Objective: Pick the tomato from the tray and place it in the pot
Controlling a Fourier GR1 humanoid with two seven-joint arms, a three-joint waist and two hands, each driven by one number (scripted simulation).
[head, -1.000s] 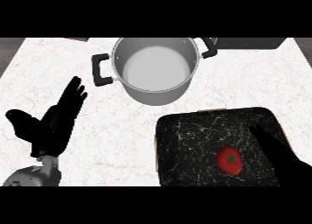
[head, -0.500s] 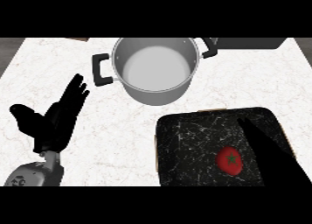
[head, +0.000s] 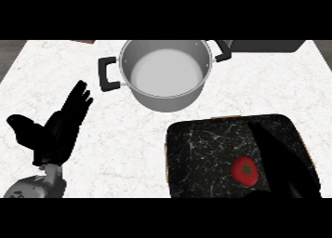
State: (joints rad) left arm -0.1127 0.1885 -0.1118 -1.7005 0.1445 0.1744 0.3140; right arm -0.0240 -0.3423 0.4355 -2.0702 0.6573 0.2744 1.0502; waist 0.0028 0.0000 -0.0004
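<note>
The right hand (head: 282, 158) lies over the right part of the tray (head: 195, 153), coming in from the lower right edge. It is black against the tray's dark marbled surface, so its outline is hard to follow; the fingers seem to stretch up and left toward the tray's far edge, but whether they are straight or curled I cannot tell. It does not visibly hold anything. The tomato (head: 245, 170) sits on the tray just left of that hand, red with a small green star on top, and its right side meets the hand's dark shape; contact cannot be judged.

The tray is a dark rounded rectangle at the lower right of the white marbled counter (head: 65, 65).

The left hand (head: 55, 130) rests open at the left edge of the view, fingers straight and pointing up and slightly right, thumb spread out to the left, holding nothing. Its grey forearm (head: 38, 186) enters at the lower left.

The pot (head: 165, 72) stands at the top centre of the counter, just beyond the tray's far left corner, grey metal with black handles on either side, its inside pale and bare
</note>
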